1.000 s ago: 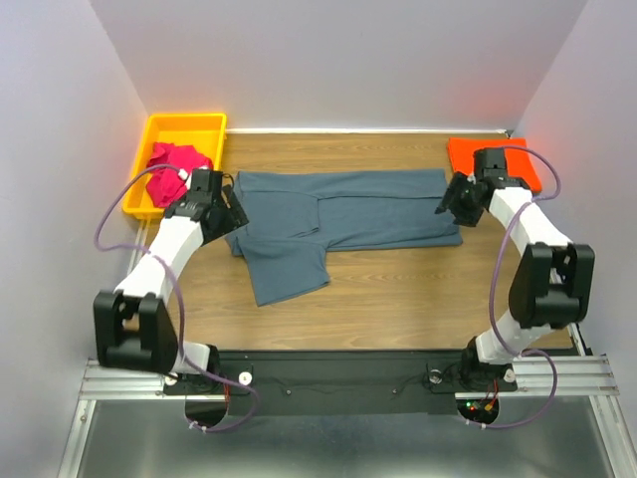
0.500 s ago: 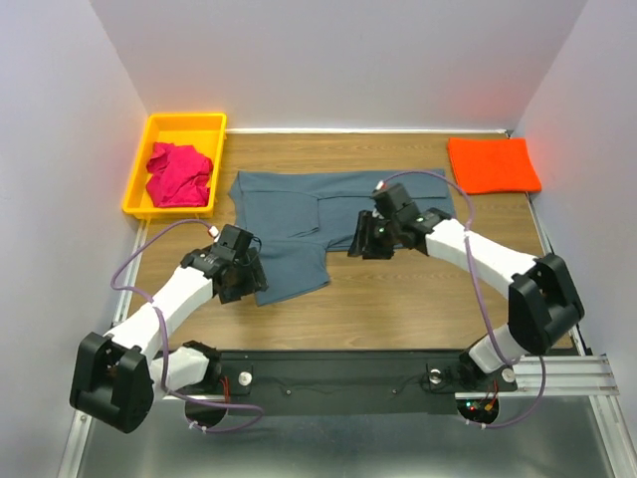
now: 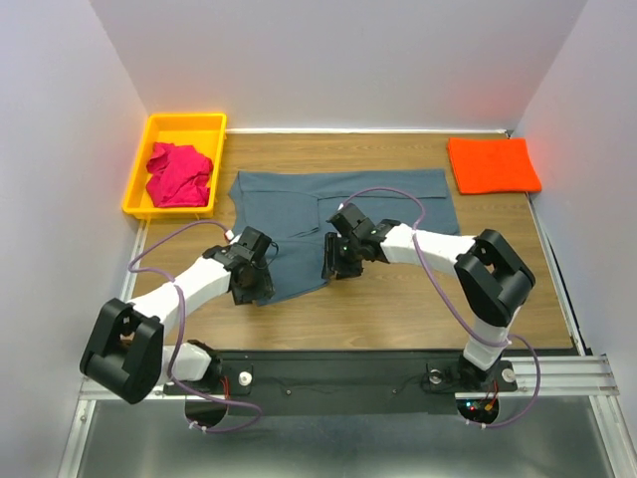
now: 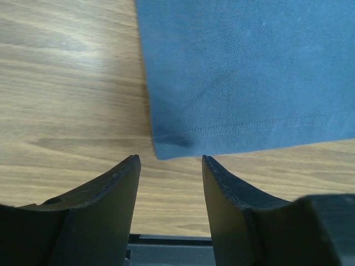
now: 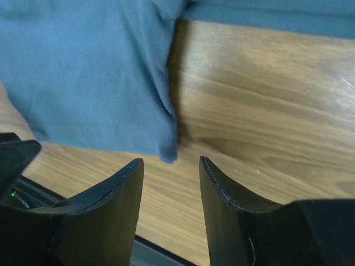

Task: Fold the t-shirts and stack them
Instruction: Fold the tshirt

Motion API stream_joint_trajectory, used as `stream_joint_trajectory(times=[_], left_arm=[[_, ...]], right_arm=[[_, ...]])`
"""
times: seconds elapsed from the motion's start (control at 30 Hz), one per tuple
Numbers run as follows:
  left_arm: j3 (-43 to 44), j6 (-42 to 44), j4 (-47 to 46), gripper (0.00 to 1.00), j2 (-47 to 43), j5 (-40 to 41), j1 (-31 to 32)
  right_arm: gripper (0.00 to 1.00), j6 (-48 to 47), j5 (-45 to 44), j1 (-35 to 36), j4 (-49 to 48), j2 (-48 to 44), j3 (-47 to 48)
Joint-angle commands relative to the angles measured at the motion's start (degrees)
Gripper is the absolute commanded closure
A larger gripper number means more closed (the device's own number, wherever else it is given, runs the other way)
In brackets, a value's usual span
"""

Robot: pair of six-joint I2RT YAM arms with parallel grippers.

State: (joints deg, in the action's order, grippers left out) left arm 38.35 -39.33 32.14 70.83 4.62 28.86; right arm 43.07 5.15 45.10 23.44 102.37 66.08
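both spread, left gripper (image 4: 171,162), right gripper (image 5: 170,162), grey-blue t-shirt (image 3: 388,207)

3 cams: 1 overhead, 2 wrist close-ups.
Top: high at near edge, looks down on whole table (image 3: 398,299); wrists: face down, v. near, each on a hem corner of grey-blue shirt (image 4: 244,72), shared w/ top.

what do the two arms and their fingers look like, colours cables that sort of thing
The left arm and right arm match: white tube links between chunky black joint housings, with black wrists. A thin lilac cable loops loosely along each. The fingers are matte black, broad at the base and tapering to curved tips. No markings or sleeves show.
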Motion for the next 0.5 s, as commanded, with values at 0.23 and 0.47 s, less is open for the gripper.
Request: stream_joint_trajectory(times=[0.23,0.47], left_arm=[[-0.1,-1.0,-1.4,0.45,6.1,2.3,3.0],[-0.4,-1.2,-2.2,0.45,8.3,2.7,3.2]], right_arm=[[0.5,1.2,-2.0,1.5,-2.8,2.6,3.5],[0.5,1.1,-2.1,1.8,-2.8,4.4,4.1]])
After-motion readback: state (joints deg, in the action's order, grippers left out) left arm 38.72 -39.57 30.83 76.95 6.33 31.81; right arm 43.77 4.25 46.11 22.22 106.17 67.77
